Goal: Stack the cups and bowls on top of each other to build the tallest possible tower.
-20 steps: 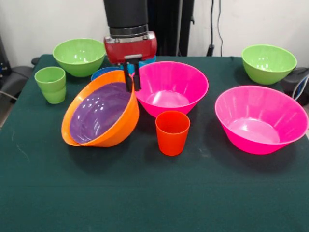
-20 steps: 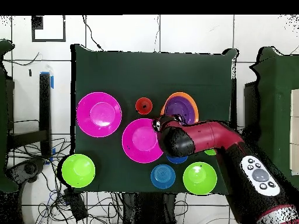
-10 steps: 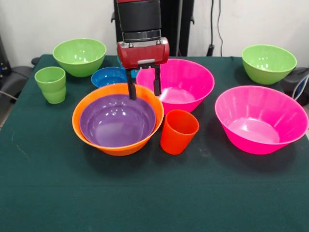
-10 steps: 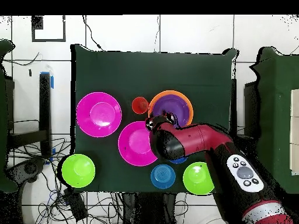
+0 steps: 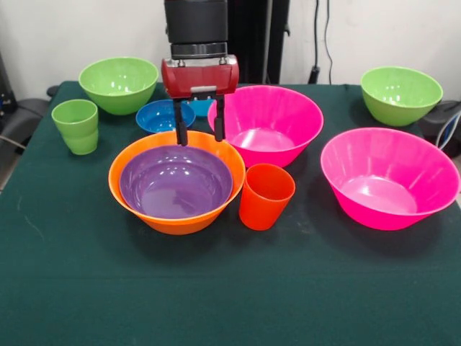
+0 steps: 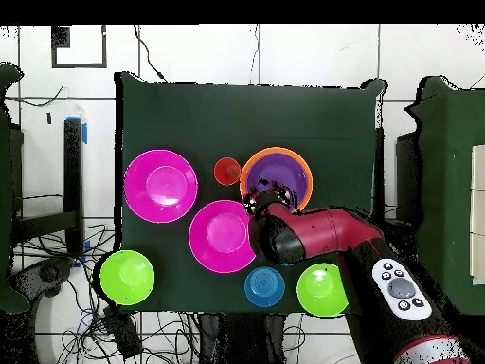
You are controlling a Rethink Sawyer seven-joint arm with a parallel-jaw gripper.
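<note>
A red and black robot arm comes down from twelve o'clock in the front view. Its gripper (image 5: 197,120) hangs with fingers spread, holding nothing, just over the far rim of the orange bowl (image 5: 135,205). A purple bowl (image 5: 176,182) nests upright inside the orange one at table centre. The orange-red cup (image 5: 265,196) stands touching it at three o'clock. A pink bowl (image 5: 268,124) sits at one o'clock, and the green cup (image 5: 75,125) at ten o'clock.

Front camera faces robot; overhead looks straight down.
</note>
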